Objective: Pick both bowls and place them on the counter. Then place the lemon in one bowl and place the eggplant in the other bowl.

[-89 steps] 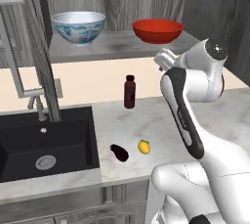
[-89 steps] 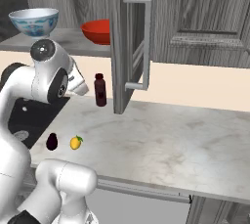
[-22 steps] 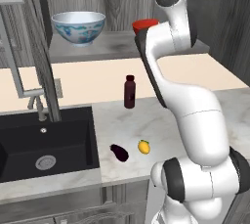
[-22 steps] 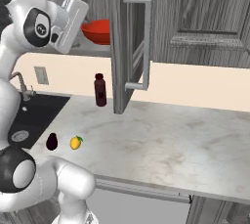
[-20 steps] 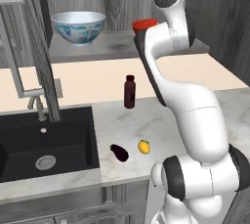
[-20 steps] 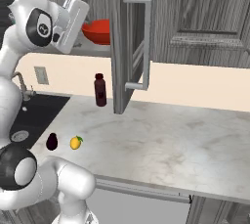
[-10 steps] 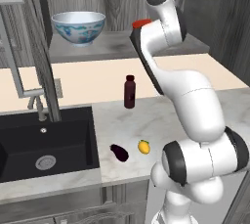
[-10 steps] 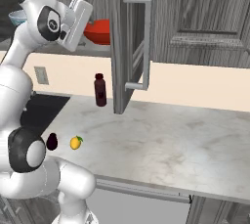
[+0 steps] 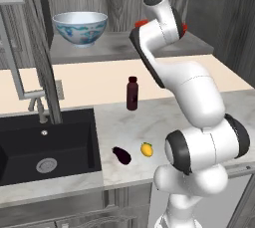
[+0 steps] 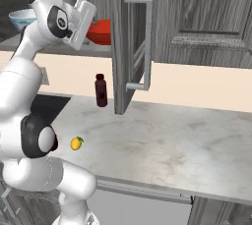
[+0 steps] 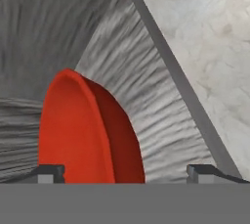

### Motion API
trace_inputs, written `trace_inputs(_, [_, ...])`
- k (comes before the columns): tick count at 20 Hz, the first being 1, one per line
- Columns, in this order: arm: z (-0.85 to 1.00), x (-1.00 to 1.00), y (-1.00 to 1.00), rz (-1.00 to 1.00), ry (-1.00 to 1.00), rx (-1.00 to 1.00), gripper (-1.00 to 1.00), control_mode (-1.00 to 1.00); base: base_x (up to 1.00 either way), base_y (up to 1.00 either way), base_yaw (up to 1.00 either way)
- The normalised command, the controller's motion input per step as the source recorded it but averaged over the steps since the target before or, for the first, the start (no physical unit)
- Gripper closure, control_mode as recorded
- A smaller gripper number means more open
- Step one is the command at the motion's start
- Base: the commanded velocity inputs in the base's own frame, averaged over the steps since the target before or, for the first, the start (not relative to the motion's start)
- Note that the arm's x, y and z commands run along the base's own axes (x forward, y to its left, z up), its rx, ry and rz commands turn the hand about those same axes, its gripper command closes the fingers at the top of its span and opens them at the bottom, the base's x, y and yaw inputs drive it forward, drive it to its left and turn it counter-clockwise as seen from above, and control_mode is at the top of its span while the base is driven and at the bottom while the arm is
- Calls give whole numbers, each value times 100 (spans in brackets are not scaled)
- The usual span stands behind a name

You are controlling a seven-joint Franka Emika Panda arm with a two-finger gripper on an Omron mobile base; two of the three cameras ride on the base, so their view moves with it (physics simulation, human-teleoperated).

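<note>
The arm reaches up to the shelf, where its gripper stands spread wide, grasping nothing. In the hand view the red bowl lies between the two fingertips, its rim just ahead of them. From the left base view the red bowl shows at 3 o'clock of the white floral bowl, well apart on the same shelf. Down on the counter, the eggplant lies just beside the lemon, at its 9 o'clock. A dark bottle stands upright at their 12 o'clock, near the wall.
</note>
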Motion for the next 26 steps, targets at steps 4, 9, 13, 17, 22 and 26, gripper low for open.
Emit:
trace_inputs(4, [-14, 45, 7, 0, 0, 0, -100, -100, 0, 0, 0])
trace_inputs(9, [-2, 37, 7, -1, 0, 4, -100, -100, 0, 0, 0])
trace_inputs(13, [-2, 30, 0, -1, 3, 4, -100, -100, 0, 0, 0])
trace_inputs(17, [-8, 13, 7, -1, 4, 5, 100, -100, 0, 0, 0])
trace_inputs(22, [-21, -1, 2, 0, 2, 5, 100, -100, 0, 0, 0])
trace_inputs(26, [-20, -11, 1, 0, 0, 10, 100, -100, 0, 0, 0])
